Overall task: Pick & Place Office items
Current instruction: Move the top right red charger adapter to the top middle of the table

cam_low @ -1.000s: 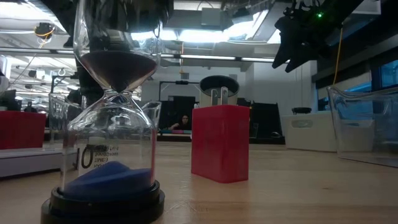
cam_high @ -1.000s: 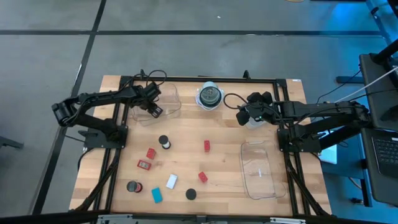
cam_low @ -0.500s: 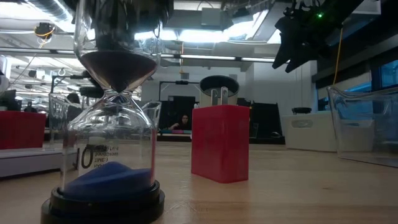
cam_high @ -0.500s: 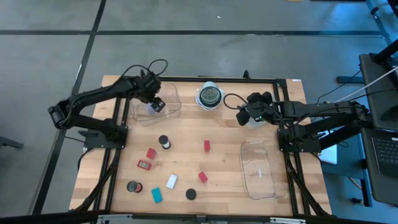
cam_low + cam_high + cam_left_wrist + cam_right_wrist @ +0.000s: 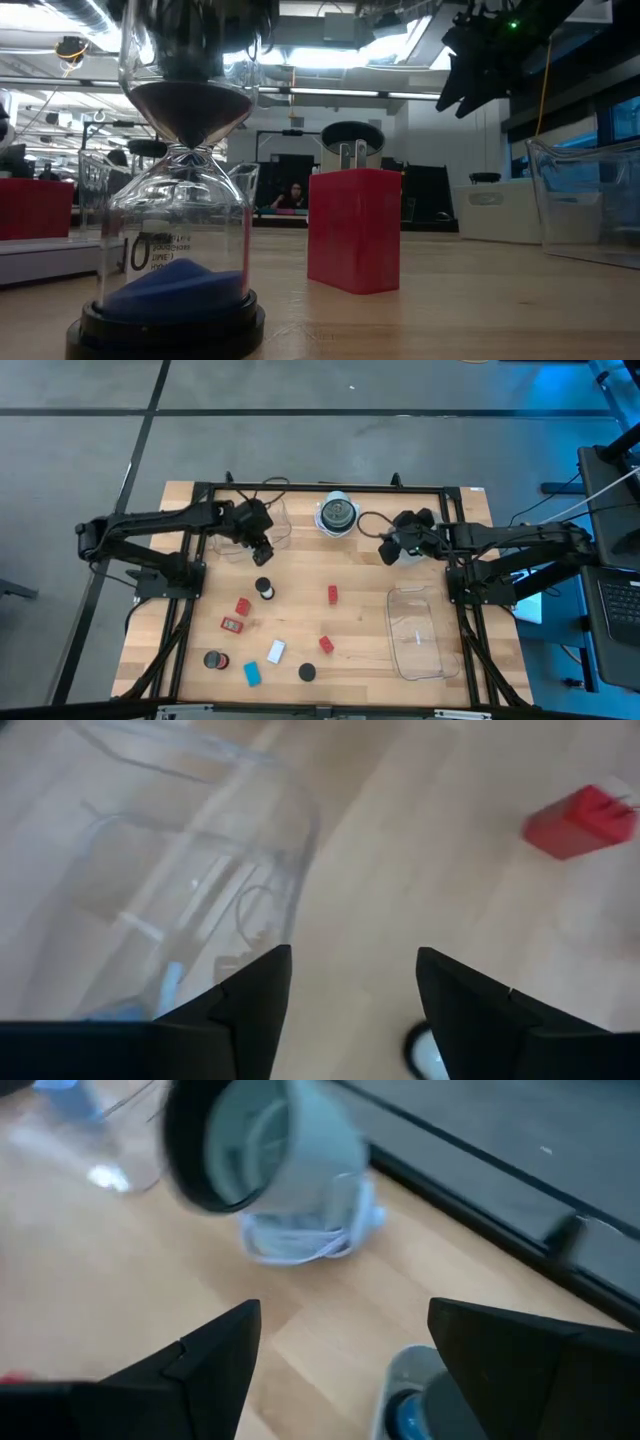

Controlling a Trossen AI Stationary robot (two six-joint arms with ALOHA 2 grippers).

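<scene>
Legibly, only "10" shows on the hourglass [image 5: 183, 200] (both arms' jaws stand apart, empty).

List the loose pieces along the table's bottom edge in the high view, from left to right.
Black disc → teal block → white block → black disc → red block → clear tray.
</scene>
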